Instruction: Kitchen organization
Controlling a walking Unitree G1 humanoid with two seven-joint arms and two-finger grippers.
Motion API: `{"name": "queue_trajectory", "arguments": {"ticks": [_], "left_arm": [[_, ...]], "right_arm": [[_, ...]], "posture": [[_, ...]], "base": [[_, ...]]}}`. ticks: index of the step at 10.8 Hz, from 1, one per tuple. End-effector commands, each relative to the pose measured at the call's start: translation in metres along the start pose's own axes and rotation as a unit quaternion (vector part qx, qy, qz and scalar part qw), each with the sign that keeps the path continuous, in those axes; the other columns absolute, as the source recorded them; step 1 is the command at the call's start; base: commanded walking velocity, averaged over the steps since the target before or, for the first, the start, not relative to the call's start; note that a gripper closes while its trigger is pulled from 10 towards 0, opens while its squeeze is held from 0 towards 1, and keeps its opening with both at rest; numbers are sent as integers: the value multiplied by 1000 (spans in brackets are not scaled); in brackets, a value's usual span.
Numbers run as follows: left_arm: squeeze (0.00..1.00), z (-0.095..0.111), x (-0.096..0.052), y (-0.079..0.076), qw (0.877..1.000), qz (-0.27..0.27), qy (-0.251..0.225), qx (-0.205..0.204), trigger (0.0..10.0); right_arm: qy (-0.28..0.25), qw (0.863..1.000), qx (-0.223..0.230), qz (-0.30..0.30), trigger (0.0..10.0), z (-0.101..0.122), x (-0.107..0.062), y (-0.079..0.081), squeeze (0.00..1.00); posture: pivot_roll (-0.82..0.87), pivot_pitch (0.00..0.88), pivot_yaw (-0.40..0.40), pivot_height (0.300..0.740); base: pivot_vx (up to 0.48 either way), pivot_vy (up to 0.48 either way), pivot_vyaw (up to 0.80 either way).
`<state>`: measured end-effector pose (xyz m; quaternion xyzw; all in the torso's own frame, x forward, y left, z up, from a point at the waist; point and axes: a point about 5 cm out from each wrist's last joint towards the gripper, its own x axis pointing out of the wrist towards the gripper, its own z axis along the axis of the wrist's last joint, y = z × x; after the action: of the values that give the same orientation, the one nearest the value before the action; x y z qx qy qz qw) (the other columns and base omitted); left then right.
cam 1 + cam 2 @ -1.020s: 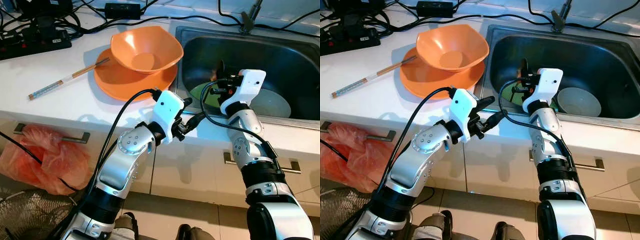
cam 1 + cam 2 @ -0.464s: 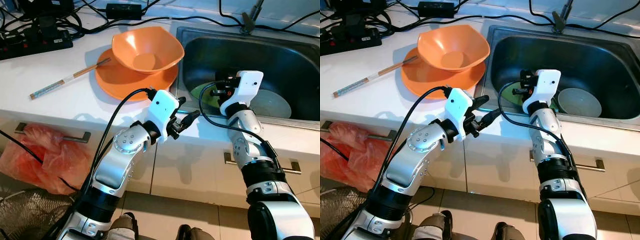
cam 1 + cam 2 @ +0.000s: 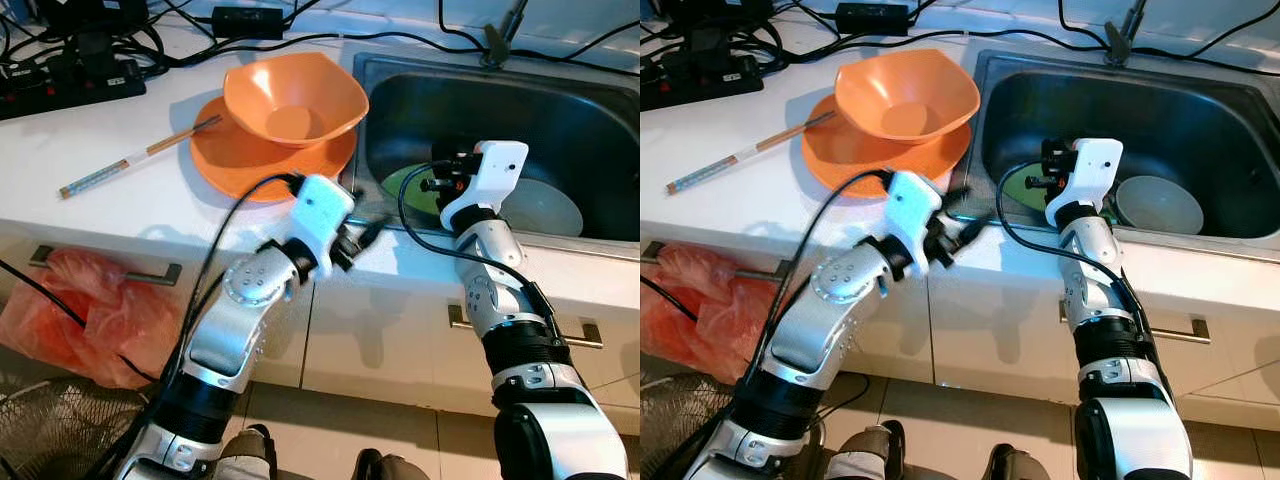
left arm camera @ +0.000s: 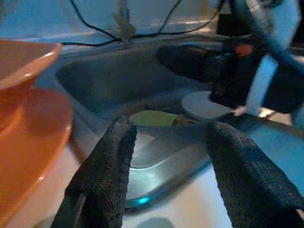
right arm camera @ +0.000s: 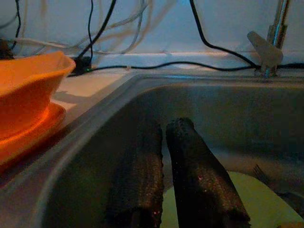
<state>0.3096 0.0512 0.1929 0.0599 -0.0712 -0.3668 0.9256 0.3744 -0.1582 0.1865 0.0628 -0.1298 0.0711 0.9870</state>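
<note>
I see the left gripper [image 4: 164,156] spread wide over the counter edge [image 3: 130,215], right gripper [image 5: 166,161] pinched empty above the sink [image 3: 1200,120].

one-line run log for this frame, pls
left gripper: open, at sink front rim | right gripper: shut, empty, inside sink over green plate | orange bowl: on orange plate, counter
</note>
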Motion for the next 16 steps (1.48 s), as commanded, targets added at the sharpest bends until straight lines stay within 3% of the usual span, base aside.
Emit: {"name": "queue_trajectory", "arguments": {"ticks": [1, 5, 7, 8, 10, 12, 14, 15, 16], "left_arm": [[0, 4, 2, 1, 1000, 7, -12, 3, 10000], [0, 35, 4, 8, 996, 36, -86, 11, 10000], [0, 57, 1, 17, 990, 60, -126, 32, 10000], [0, 71, -4, 27, 985, 79, -144, 52, 10000], [0, 91, -22, 63, 972, 145, -156, 102, 10000], [0, 90, -46, 101, 959, 206, -115, 156, 10000], [0, 85, -66, 128, 951, 242, -71, 178, 10000], [729, 70, -84, 150, 945, 267, -16, 186, 10000], [1000, 67, -88, 154, 944, 271, -4, 189, 10000]], "right_arm": [[-23, 1000, 11, -10, 10000, 11, 0, -4, 0], [-108, 993, 50, -7, 10000, 56, 3, 2, 0], [-114, 989, 88, 18, 10000, 61, -5, 4, 0], [-91, 988, 121, 36, 10000, 52, -12, 2, 0], [-20, 990, 132, 53, 10000, 16, -31, 1, 0], [21, 989, 137, 43, 10000, -3, -42, 4, 0], [28, 988, 146, 43, 10000, -3, -43, 5, 0], [31, 988, 147, 44, 10000, -5, -44, 6, 0], [31, 988, 148, 45, 10000, -5, -45, 6, 0]], "posture": [[213, 162, -42, 740], [204, 166, -43, 740], [208, 171, -48, 740], [210, 172, -48, 740], [212, 175, -43, 740], [221, 180, -33, 740], [224, 178, -25, 740], [220, 175, -21, 740], [219, 171, -20, 740]], "base": [[0, 0, 0], [0, 0, 0], [0, 0, 0], [0, 0, 0], [0, 0, 0], [0, 0, 0], [0, 0, 0], [0, 0, 0], [0, 0, 0]]}}
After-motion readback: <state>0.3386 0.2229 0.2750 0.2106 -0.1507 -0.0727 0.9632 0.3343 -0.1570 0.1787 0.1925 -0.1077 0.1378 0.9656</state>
